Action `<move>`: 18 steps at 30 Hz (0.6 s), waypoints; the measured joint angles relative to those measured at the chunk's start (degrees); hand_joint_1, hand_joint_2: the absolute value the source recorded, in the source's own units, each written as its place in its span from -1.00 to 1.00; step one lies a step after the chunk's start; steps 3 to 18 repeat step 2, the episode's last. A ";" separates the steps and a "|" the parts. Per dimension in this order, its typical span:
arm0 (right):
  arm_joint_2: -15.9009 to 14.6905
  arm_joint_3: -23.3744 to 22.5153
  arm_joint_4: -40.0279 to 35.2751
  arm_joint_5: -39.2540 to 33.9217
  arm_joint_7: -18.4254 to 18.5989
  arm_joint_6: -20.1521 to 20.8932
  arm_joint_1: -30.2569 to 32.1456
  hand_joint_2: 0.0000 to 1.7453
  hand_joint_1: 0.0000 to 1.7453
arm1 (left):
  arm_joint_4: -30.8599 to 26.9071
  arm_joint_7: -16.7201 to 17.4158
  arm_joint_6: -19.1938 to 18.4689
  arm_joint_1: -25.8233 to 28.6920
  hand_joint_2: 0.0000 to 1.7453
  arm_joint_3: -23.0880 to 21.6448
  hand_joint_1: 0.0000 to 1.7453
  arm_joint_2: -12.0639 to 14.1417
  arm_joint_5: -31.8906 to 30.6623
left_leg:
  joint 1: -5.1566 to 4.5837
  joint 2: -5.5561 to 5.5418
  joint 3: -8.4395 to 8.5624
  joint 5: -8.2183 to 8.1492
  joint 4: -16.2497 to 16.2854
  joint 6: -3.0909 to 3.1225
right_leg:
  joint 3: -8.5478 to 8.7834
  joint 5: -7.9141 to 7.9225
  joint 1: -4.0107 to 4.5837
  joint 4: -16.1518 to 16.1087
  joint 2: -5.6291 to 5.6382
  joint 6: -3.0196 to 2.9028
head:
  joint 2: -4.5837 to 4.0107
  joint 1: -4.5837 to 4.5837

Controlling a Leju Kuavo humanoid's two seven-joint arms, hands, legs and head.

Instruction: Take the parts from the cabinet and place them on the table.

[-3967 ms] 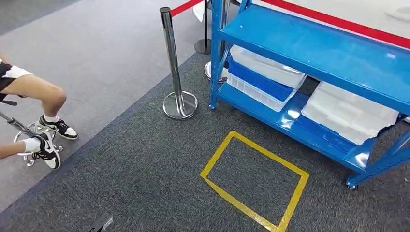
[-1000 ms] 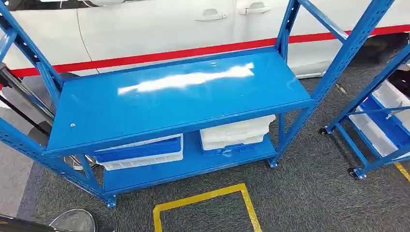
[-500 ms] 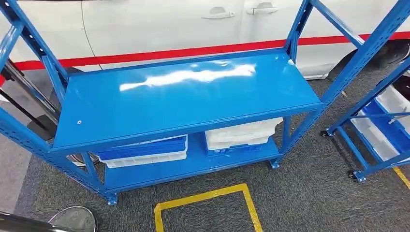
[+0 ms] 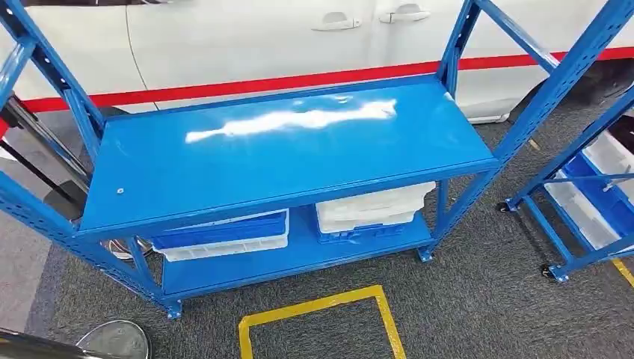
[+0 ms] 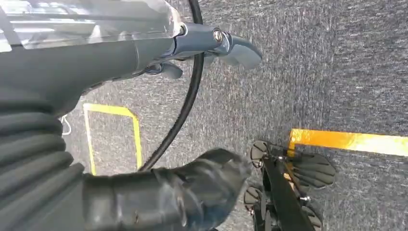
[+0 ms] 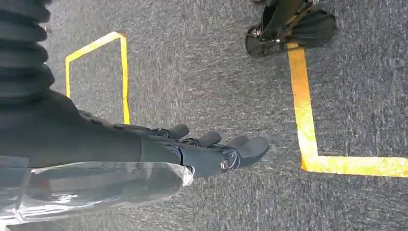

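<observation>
Ahead, we face the blue cabinet [image 4: 284, 161], white and blue part trays [image 4: 371, 209] on its lower shelf; our left hand [image 5: 211, 48] and right hand [image 6: 211, 149] hang empty, fingers loosely apart.

Blue rack [image 4: 284, 161]: painted metal, smooth and glossy; top shelf carries a bright glare streak. Uprights perforated.
Bins on the rack's bottom shelf: white bin [image 4: 370, 209] of translucent, milky plastic; blue bin [image 4: 220, 230] of opaque plastic, smooth.
Floor under the rack: dark grey carpet [image 4: 478, 299], matt, coarse short pile. Yellow tape outline [image 4: 318, 308] on it, smooth, slight sheen.
White car body [image 4: 247, 37] behind the rack: glossy paint.
Left hand [image 5: 211, 45]: smooth grey plastic fingers [image 5: 240, 50], clear film over the back.
Right hand [image 6: 211, 151]: dark matt shell.
</observation>
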 joint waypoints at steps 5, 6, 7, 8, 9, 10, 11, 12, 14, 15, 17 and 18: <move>-0.04 0.13 -0.11 -0.07 -0.02 0.00 0.07 -1.00 -1.00 | -0.09 0.00 0.07 0.08 -1.00 -0.15 -1.00 -0.09 0.04 | 0.00 0.00 0.01 0.00 0.00 -0.01 | -0.01 0.00 0.01 0.07 0.00 -0.01 | 0.00 0.00; -0.04 0.13 -0.11 -0.07 -0.02 0.00 0.07 -1.00 -1.00 | -0.09 0.00 0.07 0.08 -1.00 -0.15 -1.00 -0.09 0.04 | 0.00 0.00 0.01 0.00 0.00 -0.01 | -0.01 0.00 0.01 0.07 0.00 -0.01 | 0.00 0.00; -0.04 0.13 -0.11 -0.07 -0.02 0.00 0.07 -1.00 -1.00 | -0.09 0.00 0.07 0.08 -1.00 -0.15 -1.00 -0.09 0.04 | 0.00 0.00 0.01 0.00 0.00 -0.01 | -0.01 0.00 0.01 0.07 0.00 -0.01 | 0.00 0.00; -0.04 0.13 -0.11 -0.07 -0.02 0.00 0.07 -1.00 -1.00 | -0.09 0.00 0.07 0.08 -1.00 -0.15 -1.00 -0.09 0.04 | 0.00 0.00 0.01 0.00 0.00 -0.01 | -0.01 0.00 0.01 0.07 0.00 -0.01 | 0.00 0.00; -0.04 0.13 -0.11 -0.07 -0.02 0.00 0.07 -1.00 -1.00 | -0.09 0.00 0.07 0.08 -1.00 -0.15 -1.00 -0.09 0.04 | 0.00 0.00 0.01 0.00 0.00 -0.01 | -0.01 0.00 0.01 0.07 0.00 -0.01 | 0.00 0.00; -0.04 0.13 -0.11 -0.07 -0.02 0.00 0.07 -1.00 -1.00 | -0.09 0.00 0.07 0.08 -1.00 -0.15 -1.00 -0.09 0.04 | 0.00 0.00 0.01 0.00 0.00 -0.01 | -0.01 0.00 0.01 0.07 0.00 -0.01 | 0.00 0.00; -0.04 0.13 -0.11 -0.07 -0.02 0.00 0.07 -1.00 -1.00 | -0.09 0.00 0.07 0.08 -1.00 -0.15 -1.00 -0.09 0.04 | 0.00 0.00 0.01 0.00 0.00 -0.01 | -0.01 0.00 0.01 0.07 0.00 -0.01 | 0.00 0.00; -0.04 0.13 -0.11 -0.07 -0.02 0.00 0.07 -1.00 -1.00 | -0.09 0.00 0.07 0.08 -1.00 -0.15 -1.00 -0.09 0.04 | 0.00 0.00 0.01 0.00 0.00 -0.01 | -0.01 0.00 0.01 0.07 0.00 -0.01 | 0.00 0.00; -0.04 0.13 -0.11 -0.07 -0.02 0.00 0.07 -1.00 -1.00 | -0.09 0.00 0.07 0.08 -1.00 -0.15 -1.00 -0.09 0.04 | 0.00 0.00 0.01 0.00 0.00 -0.01 | -0.01 0.00 0.01 0.07 0.00 -0.01 | 0.00 0.00; -0.04 0.13 -0.11 -0.07 -0.02 0.00 0.07 -1.00 -1.00 | -0.09 0.00 0.07 0.08 -1.00 -0.15 -1.00 -0.09 0.04 | 0.00 0.00 0.01 0.00 0.00 -0.01 | -0.01 0.00 0.01 0.07 0.00 -0.01 | 0.00 0.00; -0.04 0.13 -0.11 -0.07 -0.02 0.00 0.07 -1.00 -1.00 | -0.09 0.00 0.07 0.08 -1.00 -0.15 -1.00 -0.09 0.04 | 0.00 0.00 0.01 0.00 0.00 -0.01 | -0.01 0.00 0.01 0.07 0.00 -0.01 | 0.00 0.00; -0.04 0.13 -0.11 -0.07 -0.02 0.00 0.07 -1.00 -1.00 | -0.09 0.00 0.07 0.08 -1.00 -0.15 -1.00 -0.09 0.04 | 0.00 0.00 0.01 0.00 0.00 -0.01 | -0.01 0.00 0.01 0.07 0.00 -0.01 | 0.00 0.00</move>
